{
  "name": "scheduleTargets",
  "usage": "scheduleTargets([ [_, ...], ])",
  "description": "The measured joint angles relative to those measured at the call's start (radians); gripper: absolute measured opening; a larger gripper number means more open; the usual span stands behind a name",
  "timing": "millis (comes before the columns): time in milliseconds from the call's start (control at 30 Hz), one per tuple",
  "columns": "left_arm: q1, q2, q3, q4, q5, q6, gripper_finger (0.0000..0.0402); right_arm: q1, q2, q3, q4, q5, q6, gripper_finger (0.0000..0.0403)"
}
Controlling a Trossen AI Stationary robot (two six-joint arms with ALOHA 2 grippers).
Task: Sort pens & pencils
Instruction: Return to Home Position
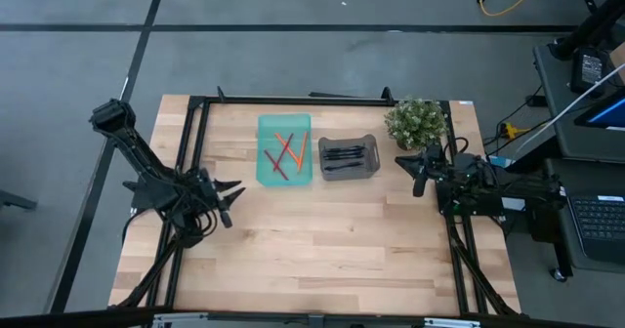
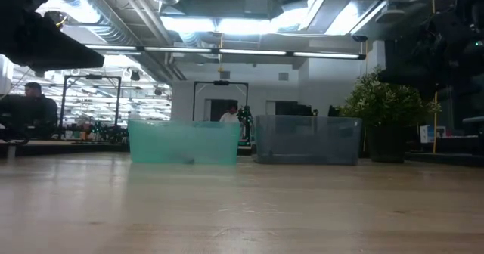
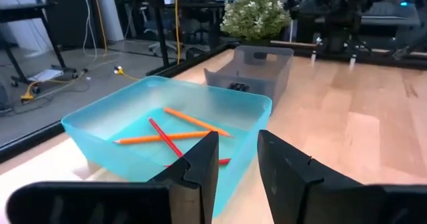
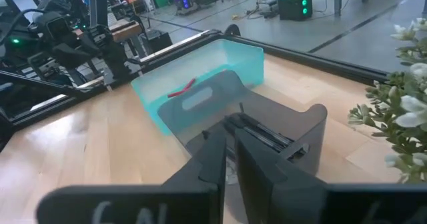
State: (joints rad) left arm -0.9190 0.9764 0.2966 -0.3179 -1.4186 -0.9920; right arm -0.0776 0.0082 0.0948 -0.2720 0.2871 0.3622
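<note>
Several orange and red pencils (image 1: 284, 152) lie in the teal bin (image 1: 262, 164) at the table's far middle; they also show in the left wrist view (image 3: 175, 133). Black pens (image 1: 344, 155) lie in the grey bin (image 1: 370, 141) beside it. My left gripper (image 1: 232, 193) is open and empty, left of the teal bin; its fingertips (image 3: 237, 154) show a gap. My right gripper (image 1: 414, 162) hovers right of the grey bin, its fingers (image 4: 230, 147) nearly closed and empty.
A potted plant (image 1: 418, 121) stands at the far right, just behind my right gripper. A black frame (image 1: 293, 99) runs along the table's far edge and sides. The near half of the wooden table (image 1: 322, 260) is bare wood.
</note>
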Motion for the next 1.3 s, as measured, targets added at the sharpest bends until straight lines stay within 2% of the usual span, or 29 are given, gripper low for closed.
scheduleTargets([
  [267, 0.007, 0.003, -0.026, 0.042, 0.052, -0.024, 0.0093, 0.000, 0.000, 0.000, 0.000, 0.000, 0.000, 0.0036],
  [333, 0.013, 0.011, -0.088, 0.147, 0.071, -0.020, 0.0089, 0.000, 0.000, 0.000, 0.000, 0.000, 0.000, 0.0036],
  [433, 0.040, -0.058, -0.261, 0.462, 0.121, 0.106, 0.0081, 0.000, 0.000, 0.000, 0.000, 0.000, 0.000, 0.0036],
  [533, 0.141, -0.164, -0.279, 0.515, 0.260, 0.235, 0.0073, 0.000, 0.002, 0.001, 0.000, -0.001, 0.000, 0.0036],
  [600, 0.242, -0.195, -0.278, 0.590, 0.364, 0.390, 0.0071, 0.000, 0.002, 0.002, -0.002, -0.001, 0.000, 0.0036],
  [667, 0.356, -0.233, -0.284, 0.698, 0.500, 0.563, 0.0071, 0.000, 0.002, 0.002, -0.003, -0.002, -0.001, 0.0036],
  [733, 0.470, -0.264, -0.288, 0.754, 0.637, 0.660, 0.0073, 0.000, 0.002, 0.002, -0.002, -0.006, -0.002, 0.0036],
  [833, 0.600, -0.309, -0.289, 0.736, 0.806, 0.712, 0.0073, 0.000, 0.002, 0.002, -0.003, -0.009, -0.001, 0.0036],
  [900, 0.645, -0.357, -0.289, 0.717, 0.876, 0.742, 0.0071, 0.000, 0.002, 0.002, -0.002, -0.010, -0.002, 0.0036],
  [1133, 0.664, -0.599, -0.289, 0.510, 0.895, 0.831, 0.0070, 0.000, 0.002, 0.002, -0.002, -0.010, -0.001, 0.0036],
  [1300, 0.723, -0.793, -0.289, 0.384, 0.935, 0.884, 0.0070, 0.000, 0.002, 0.002, -0.002, -0.010, -0.002, 0.0036],
])
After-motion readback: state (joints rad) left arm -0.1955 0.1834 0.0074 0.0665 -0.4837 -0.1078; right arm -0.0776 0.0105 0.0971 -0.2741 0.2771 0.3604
